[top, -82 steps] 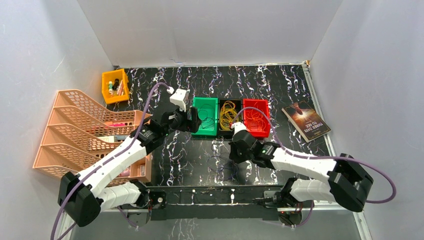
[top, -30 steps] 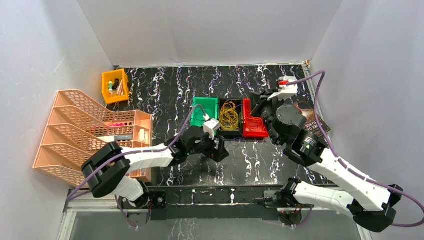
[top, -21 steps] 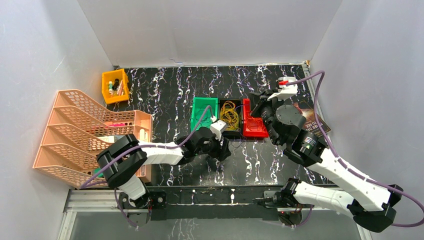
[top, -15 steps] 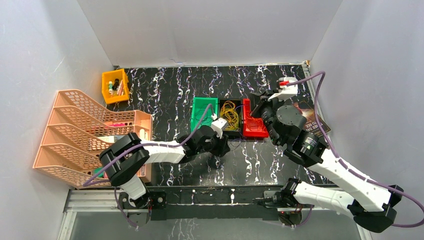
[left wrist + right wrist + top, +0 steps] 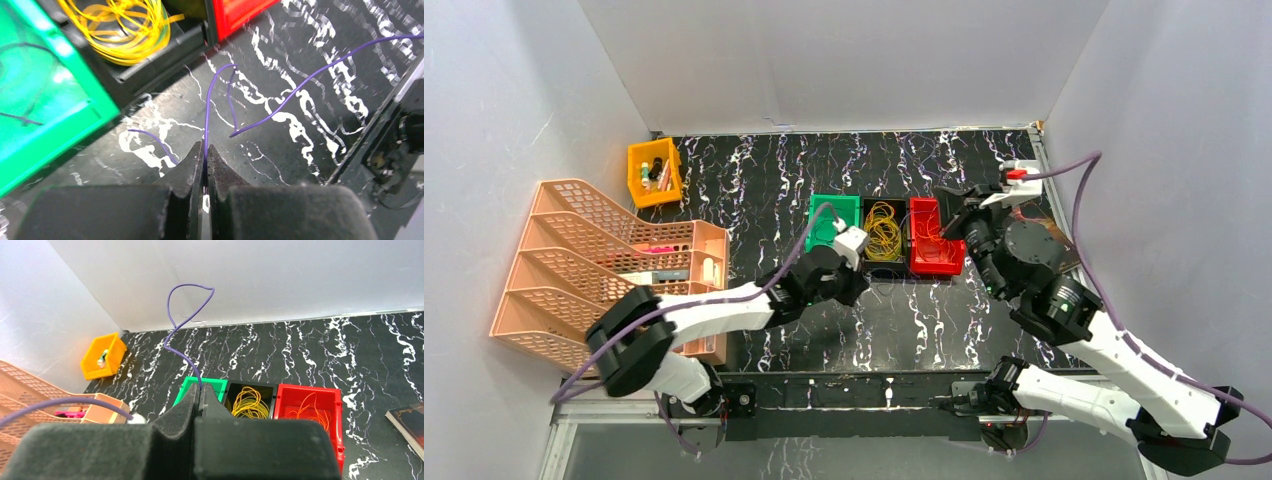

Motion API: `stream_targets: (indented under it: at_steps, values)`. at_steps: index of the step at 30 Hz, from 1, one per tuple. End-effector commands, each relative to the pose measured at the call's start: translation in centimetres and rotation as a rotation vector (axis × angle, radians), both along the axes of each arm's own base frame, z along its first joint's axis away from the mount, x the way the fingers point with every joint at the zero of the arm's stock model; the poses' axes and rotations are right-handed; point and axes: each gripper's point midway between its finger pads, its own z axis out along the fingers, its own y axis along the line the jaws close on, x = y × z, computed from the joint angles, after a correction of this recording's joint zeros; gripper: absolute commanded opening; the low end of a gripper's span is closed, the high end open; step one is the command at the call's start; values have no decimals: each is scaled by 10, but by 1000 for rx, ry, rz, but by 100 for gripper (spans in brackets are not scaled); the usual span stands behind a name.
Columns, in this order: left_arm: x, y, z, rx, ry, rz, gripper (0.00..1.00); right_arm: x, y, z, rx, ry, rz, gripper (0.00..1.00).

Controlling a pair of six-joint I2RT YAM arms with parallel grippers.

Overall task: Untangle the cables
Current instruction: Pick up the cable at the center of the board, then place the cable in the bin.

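A thin purple cable (image 5: 206,110) runs from the marbled table up into my left gripper (image 5: 206,148), which is shut on it. Another purple strand (image 5: 320,70) trails right across the table. My left gripper (image 5: 856,287) sits just in front of the bins. My right gripper (image 5: 200,389) is shut on a purple cable (image 5: 186,362) that curls up into the air. It hovers by the red bin (image 5: 922,266). Yellow cables (image 5: 883,228) lie in the black bin (image 5: 250,385), orange ones (image 5: 310,412) in the red bin, dark ones (image 5: 20,119) in the green bin (image 5: 834,199).
Peach stacked file trays (image 5: 594,260) stand at the left, with a small yellow bin (image 5: 653,171) of oddments behind them. A book (image 5: 407,422) lies right of the red bin, mostly under my right arm. White walls close the sides and back.
My left gripper has shut on the purple cable and drawn back a little to the left. My right arm has shifted right, still holding its strand.
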Motion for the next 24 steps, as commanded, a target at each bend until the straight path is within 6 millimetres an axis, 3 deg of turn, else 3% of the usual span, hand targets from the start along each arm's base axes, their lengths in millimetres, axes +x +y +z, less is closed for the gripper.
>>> stream_targets:
  at_steps: [1,5,12,16,24]
  values:
    - [7,36,58,-18,-105,122,0,-11,-7,30,28,-93,44,0]
    - [26,59,89,15,-126,204,0,-14,-2,31,6,-91,82,0]
    - [81,89,116,35,-186,296,0,-19,-5,32,25,-100,96,0]
    - [114,96,107,-1,-154,307,0,-25,-7,32,42,-105,119,0]
    - [151,69,83,-88,-83,254,0,-30,1,31,43,-111,174,0]
